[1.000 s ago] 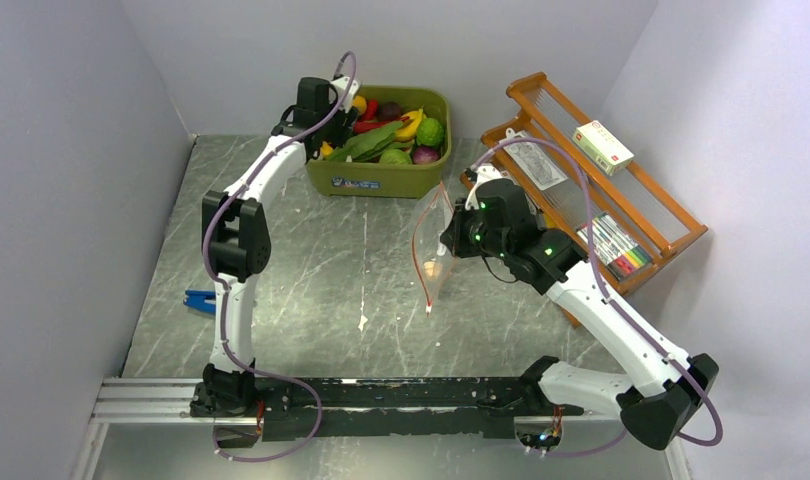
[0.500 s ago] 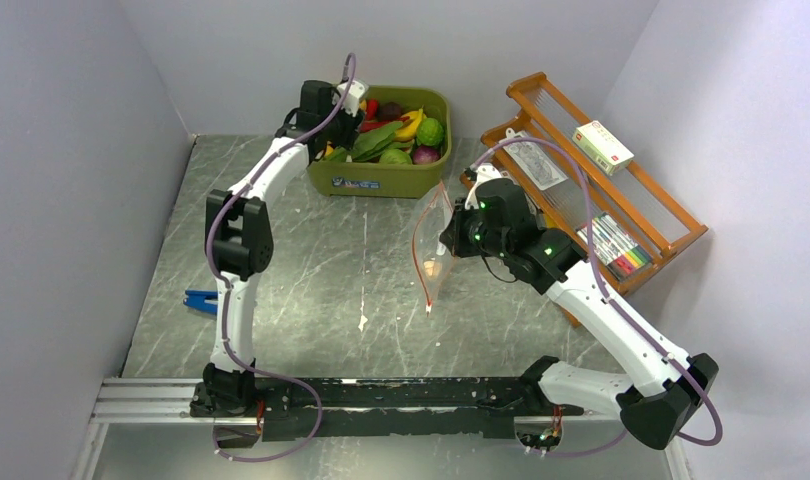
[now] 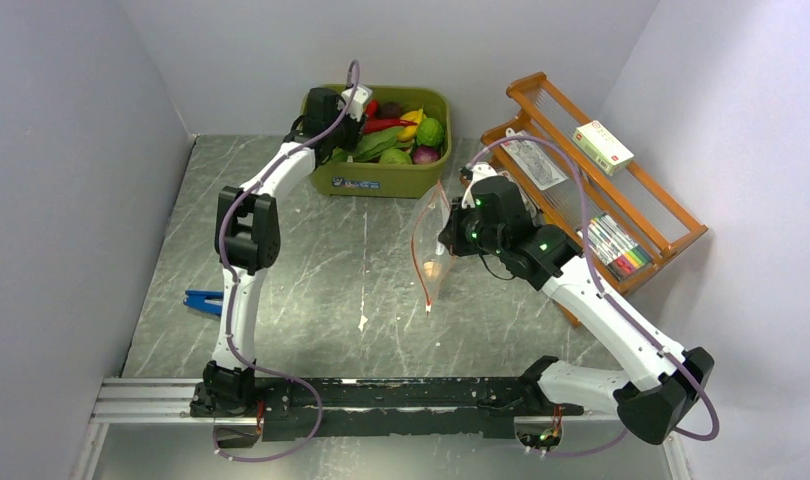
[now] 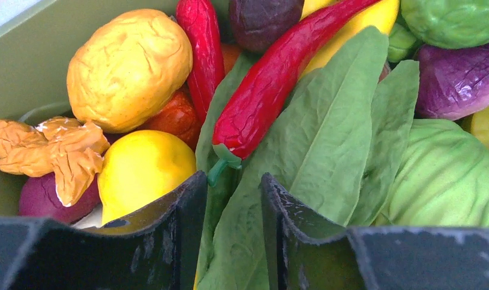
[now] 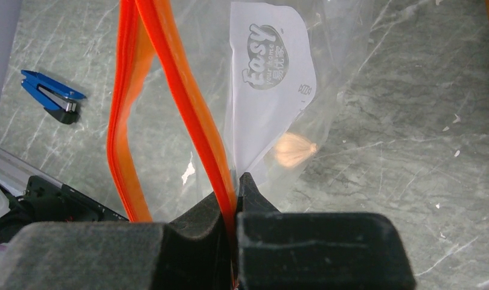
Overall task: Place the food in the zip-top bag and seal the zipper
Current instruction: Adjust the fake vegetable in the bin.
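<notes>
The zip-top bag (image 3: 433, 245) is held up above the desk (image 3: 311, 270), about in the middle of it, by the right jaws. These jaws are clenched on the bag at one side of the zipper (image 5: 188, 115); in the right wrist view the orange strip is seen to run straight down between them. The other side of the zipper is bowed away to the left, so the mouth of the bag stands open. A small pale piece (image 5: 295, 149) is seen inside the clear bag, low in it and just beyond the jaws. A blue clip (image 3: 203, 300) lies on the desk, well apart from the bag, near the left arm.

The rest of the food is in the green tub (image 3: 381, 182) at the far edge of the desk. The left jaws are lowered into the left part of this tub and are released, with a narrow gap between them. The green leaves (image 4: 326, 151) lie in this gap and beyond it, and the stem end of the red chili (image 4: 278, 90) lies just in front of it. Whether the leaves are touched by the jaws cannot be told. A yellow round fruit (image 4: 142, 169) lies just beside the left one of these jaws, and a purple bulb (image 4: 453, 78) lies further to the right.
</notes>
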{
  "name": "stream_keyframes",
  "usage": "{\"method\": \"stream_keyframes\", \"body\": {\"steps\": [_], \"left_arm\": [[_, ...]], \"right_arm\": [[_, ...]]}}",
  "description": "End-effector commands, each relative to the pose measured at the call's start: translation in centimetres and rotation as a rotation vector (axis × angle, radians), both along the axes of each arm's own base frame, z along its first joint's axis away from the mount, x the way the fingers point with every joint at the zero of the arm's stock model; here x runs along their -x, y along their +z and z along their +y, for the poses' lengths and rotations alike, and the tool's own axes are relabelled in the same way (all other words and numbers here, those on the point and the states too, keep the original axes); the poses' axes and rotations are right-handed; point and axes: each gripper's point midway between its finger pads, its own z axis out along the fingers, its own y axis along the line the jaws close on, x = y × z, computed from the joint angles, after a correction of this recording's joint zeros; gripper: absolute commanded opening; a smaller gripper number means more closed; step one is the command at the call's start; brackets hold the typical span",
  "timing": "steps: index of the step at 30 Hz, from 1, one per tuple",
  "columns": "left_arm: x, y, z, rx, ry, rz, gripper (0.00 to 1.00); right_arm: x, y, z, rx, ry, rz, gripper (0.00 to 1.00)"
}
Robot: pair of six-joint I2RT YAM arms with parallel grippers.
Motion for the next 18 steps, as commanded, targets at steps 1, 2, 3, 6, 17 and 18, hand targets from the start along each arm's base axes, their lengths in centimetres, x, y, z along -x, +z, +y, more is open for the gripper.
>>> {"method": "stream_keyframes", "body": {"steps": [1,2,3,6,17,18], "left_arm": [[-0.6,1.6,-0.7,0.057,-0.028,-0.061,0.36],[-0.5,2.0,-0.7,0.067,-0.028,-0.067,0.35],[-0.6,2.2,-0.7,0.07,-0.026,-0.072,0.32],[-0.6,2.2,-0.8,0.068,-0.032,-0.074,0.17],[2.9,6.2,-0.2,0.088,-0.061,-0.119,0.07],[3.2,6.9,0.0,0.091,-0.055,-0.128,0.07]], "right_arm": [[-0.3,0.8,-0.2,0.002,-0.004,-0.019,0.0],[-0.3,0.7,-0.2,0.001,-0.007,-0.016,0.0],[-0.3,0.6,-0.2,-0.003,-0.008,-0.015,0.0],[-0.2,0.3,-0.1,-0.009,-0.011,-0.005,0.0],[-0.4,0.7,0.0,-0.012,-0.015,-0.015,0.0],[-0.4,0.8,0.0,-0.014,-0.016,-0.017,0.0]]}}
